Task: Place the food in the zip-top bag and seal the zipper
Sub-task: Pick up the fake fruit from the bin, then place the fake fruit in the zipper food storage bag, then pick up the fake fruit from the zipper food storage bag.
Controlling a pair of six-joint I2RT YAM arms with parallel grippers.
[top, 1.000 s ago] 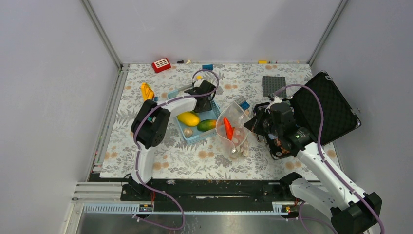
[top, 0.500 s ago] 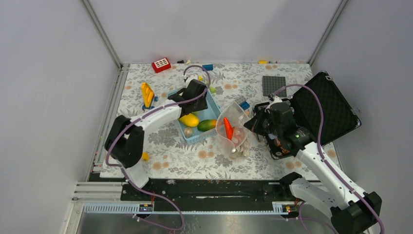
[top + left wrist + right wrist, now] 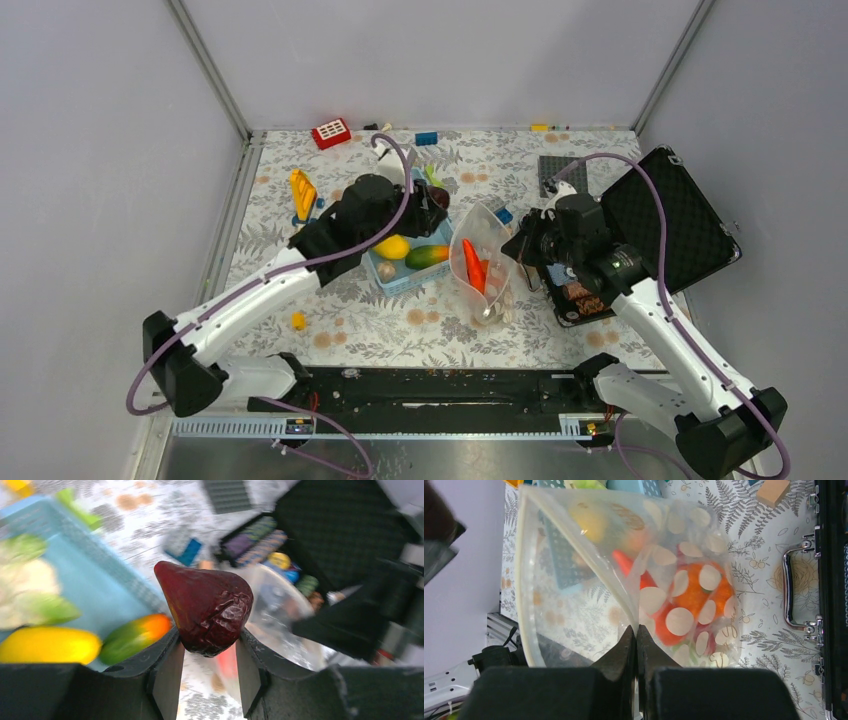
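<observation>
Starting left: your left gripper (image 3: 208,652) has its fingers clamped on a dark red wrinkled food piece (image 3: 205,605), held in the air above the right side of the blue basket (image 3: 398,282), near the bag's mouth. In the basket you've got the cauliflower (image 3: 22,587), a yellow piece (image 3: 391,247) and a green-orange piece (image 3: 427,256). Just right of it, the dotted zip-top bag (image 3: 482,235) stands with its mouth gaping and its zipper (image 3: 520,570) unsealed, with a red chili (image 3: 469,266) and an orange carrot (image 3: 694,598) inside. Your right gripper (image 3: 637,636) has its fingers together, pinching the bag's mouth edge. An open black case (image 3: 668,212) sits further right.
</observation>
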